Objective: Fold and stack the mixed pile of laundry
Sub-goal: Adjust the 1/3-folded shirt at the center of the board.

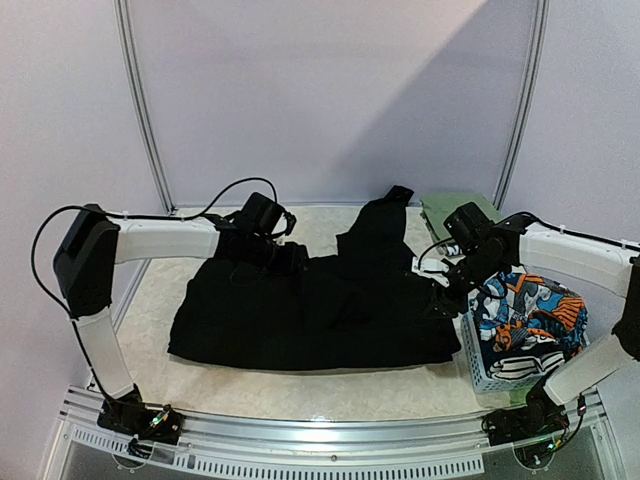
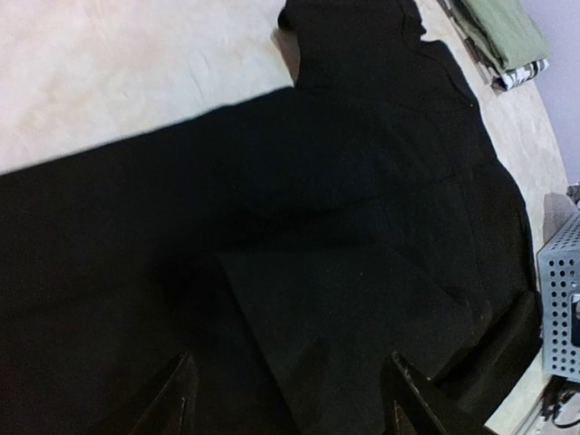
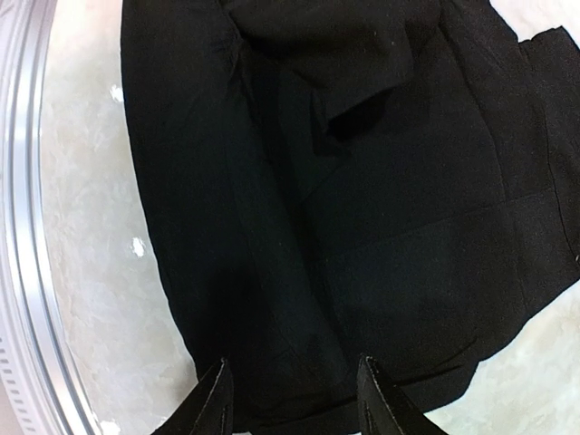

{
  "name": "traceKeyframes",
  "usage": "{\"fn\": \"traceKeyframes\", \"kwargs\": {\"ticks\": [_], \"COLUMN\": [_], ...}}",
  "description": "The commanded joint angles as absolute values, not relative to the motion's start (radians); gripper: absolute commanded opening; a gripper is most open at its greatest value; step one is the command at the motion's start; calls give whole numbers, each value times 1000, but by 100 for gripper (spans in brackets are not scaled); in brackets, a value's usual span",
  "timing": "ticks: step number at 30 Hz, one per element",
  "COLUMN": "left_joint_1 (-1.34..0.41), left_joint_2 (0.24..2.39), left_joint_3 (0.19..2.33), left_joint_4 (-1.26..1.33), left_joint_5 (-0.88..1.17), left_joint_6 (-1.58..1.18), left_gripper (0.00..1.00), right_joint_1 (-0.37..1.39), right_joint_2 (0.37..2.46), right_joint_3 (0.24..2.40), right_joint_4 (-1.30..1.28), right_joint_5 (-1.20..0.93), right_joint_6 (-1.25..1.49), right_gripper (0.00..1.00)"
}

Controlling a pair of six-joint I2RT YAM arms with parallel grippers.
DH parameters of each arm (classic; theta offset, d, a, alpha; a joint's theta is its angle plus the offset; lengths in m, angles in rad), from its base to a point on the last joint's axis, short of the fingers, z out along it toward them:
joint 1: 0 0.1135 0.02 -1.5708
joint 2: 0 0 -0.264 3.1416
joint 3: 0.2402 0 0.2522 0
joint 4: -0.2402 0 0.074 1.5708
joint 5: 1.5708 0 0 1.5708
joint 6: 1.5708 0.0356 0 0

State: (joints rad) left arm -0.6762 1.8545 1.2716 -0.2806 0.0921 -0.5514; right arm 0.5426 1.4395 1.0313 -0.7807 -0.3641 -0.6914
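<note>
A: Black garment (image 1: 310,310) flat, left of basket (image 1: 483,372). Left gripper (image 2: 290,362), right gripper (image 3: 294,362): fingers apart, nothing held.
B: Suggest pinching matching edges, folding evenly toward the basket.

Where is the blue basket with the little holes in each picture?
Top external: the basket sits at the lower right, with the cartoon-print garment piled in it.
Left wrist: one wall of the basket, full of holes, peeks in at the right edge.
Right wrist: not in it.
Shared landmark: the black garment lies spread out in all three views.
</note>
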Motion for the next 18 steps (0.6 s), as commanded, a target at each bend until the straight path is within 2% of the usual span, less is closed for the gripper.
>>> {"fn": "traceKeyframes", "kwargs": {"ticks": [1, 6, 10, 13, 18], "left_joint_1": [-645, -624, -604, -587, -570], "left_joint_2": [1941, 2010, 2050, 2052, 1950], "left_joint_3": [1265, 1270, 1291, 1271, 1181], "left_joint_4": [-182, -120, -44, 78, 237], "left_joint_5": [211, 279, 386, 438, 427], "left_joint_6": [-696, -757, -780, -810, -815], "left_gripper": [70, 67, 57, 32, 10], "right_joint_1": [541, 541, 541, 541, 541], "right_joint_2": [1449, 1448, 1449, 1465, 1542], "right_joint_3": [1032, 1029, 1027, 1024, 1008], "right_joint_4": [-746, -743, -736, -727, -706], "right_joint_5": [-408, -412, -421, -425, -388], "right_joint_6": [-651, -642, -636, -631, -631], "right_gripper": [48, 48, 48, 48, 47]}}
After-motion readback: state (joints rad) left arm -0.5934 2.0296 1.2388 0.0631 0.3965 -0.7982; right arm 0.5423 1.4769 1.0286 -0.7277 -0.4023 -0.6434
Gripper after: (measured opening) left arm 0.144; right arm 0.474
